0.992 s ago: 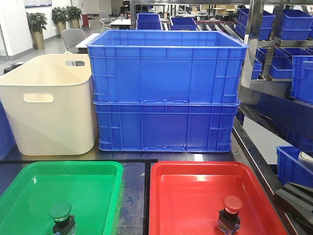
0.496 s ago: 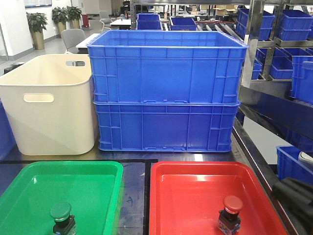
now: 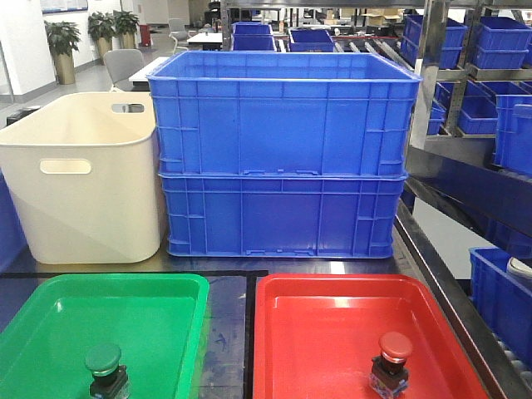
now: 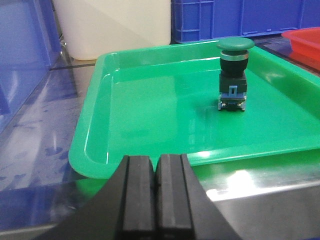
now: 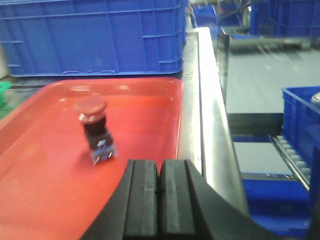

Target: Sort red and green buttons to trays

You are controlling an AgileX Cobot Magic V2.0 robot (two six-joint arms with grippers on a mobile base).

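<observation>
Buttons sit sorted in matching trays on a glossy dark surface in a warehouse room.

The green button (image 3: 106, 370) stands upright in the green tray (image 3: 158, 312); the red button (image 3: 392, 362) stands in the red tray (image 3: 324, 324) beside it, the two trays apart with a strip of surface (image 3: 224, 332) between. Behind them a cream tub (image 3: 83, 179) stands next to two stacked blue crates (image 3: 283, 158). To the right, metal racks (image 3: 440, 83) hold more blue crates; far back are potted plants (image 3: 65, 41) and a grey chair (image 3: 123, 65). The left gripper (image 4: 155, 192) has its fingers pressed together, empty, at the green tray's near rim. The right gripper (image 5: 159, 200) likewise has fingers together, holding nothing, near the red tray's edge.
</observation>
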